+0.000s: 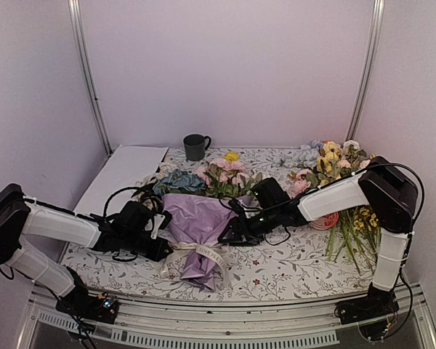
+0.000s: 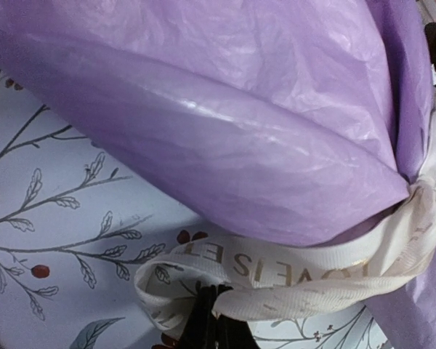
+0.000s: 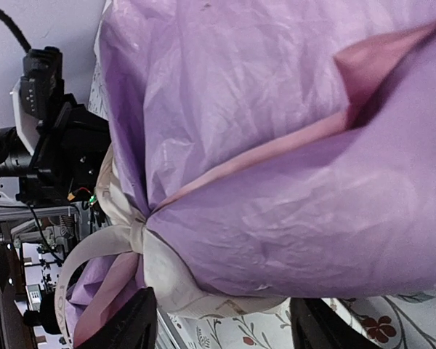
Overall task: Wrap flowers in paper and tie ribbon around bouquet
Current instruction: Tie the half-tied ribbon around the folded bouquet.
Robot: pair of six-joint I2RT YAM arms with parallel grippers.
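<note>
Bouquet lying on the floral-printed desk, narrow end toward the arms. Crinkled, faintly glossy lilac paper with a pink inner layer forms a cone. Pink, blue and yellow flowers fan from its wide end. A flat, woven cream ribbon with gilt lettering cinches the waist. Left gripper closed, pinching a ribbon loop. Right gripper jaws spread wide beside the knot, holding nothing.
</note>
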